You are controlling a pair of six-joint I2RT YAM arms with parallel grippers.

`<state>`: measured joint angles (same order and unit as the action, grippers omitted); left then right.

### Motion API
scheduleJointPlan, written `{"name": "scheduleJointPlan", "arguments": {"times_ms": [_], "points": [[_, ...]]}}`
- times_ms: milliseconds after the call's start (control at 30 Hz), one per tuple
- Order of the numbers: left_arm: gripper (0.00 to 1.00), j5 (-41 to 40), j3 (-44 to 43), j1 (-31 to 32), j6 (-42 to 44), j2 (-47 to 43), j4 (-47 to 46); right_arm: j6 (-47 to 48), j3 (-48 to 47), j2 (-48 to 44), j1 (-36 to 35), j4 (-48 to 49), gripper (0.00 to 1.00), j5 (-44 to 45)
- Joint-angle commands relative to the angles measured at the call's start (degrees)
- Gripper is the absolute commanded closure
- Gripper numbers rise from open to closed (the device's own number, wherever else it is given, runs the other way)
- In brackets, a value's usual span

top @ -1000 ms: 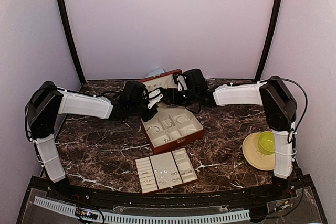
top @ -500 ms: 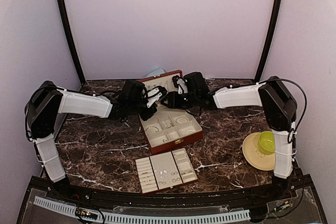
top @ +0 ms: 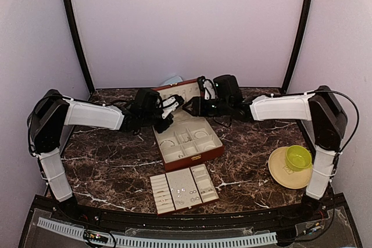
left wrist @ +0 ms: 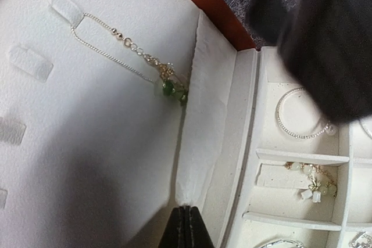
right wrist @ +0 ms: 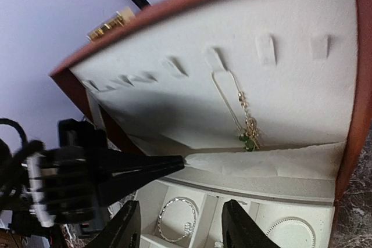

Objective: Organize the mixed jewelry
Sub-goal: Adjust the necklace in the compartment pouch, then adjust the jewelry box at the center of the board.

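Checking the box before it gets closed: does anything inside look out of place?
The necklace hangs from one lid tab, but its green pendant bunches against the lid pocket rather than hanging straight. Nothing looks spilled.

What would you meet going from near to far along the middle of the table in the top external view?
Cream-lined tray → open red-brown box → the box's raised lid.

The counter [top: 110,169] is dark brown marble veined with white, under pale lilac walls. At the frame's centre the jewelry box [top: 200,156] is red-brown outside and cream-lined within, its lid holding a gold-and-silver chain necklace [left wrist: 125,56] with green beads. At lower right a lime-green bowl [top: 298,156] sits on a pale yellow plate [top: 279,172].
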<state>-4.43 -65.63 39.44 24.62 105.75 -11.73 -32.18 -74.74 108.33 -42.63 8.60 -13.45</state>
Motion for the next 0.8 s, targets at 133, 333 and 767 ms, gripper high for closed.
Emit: {"name": "scheduleJointPlan", "arguments": {"times_ms": [133,333,767], "points": [[1.0,-2.63,1.94,-2.32,1.4,-2.83,-0.08,2.38,5.22,-8.75,-0.15,0.39,0.51,7.17],[1.0,-2.75,3.03,-3.54,0.91,-4.66,-0.59,4.46,7.82,-14.73,0.17,-4.49,0.5,13.18],[0.67,0.39,4.76,-5.69,0.09,-6.62,-2.25,3.36,12.73,-20.65,0.44,-6.07,0.49,17.76]]}}
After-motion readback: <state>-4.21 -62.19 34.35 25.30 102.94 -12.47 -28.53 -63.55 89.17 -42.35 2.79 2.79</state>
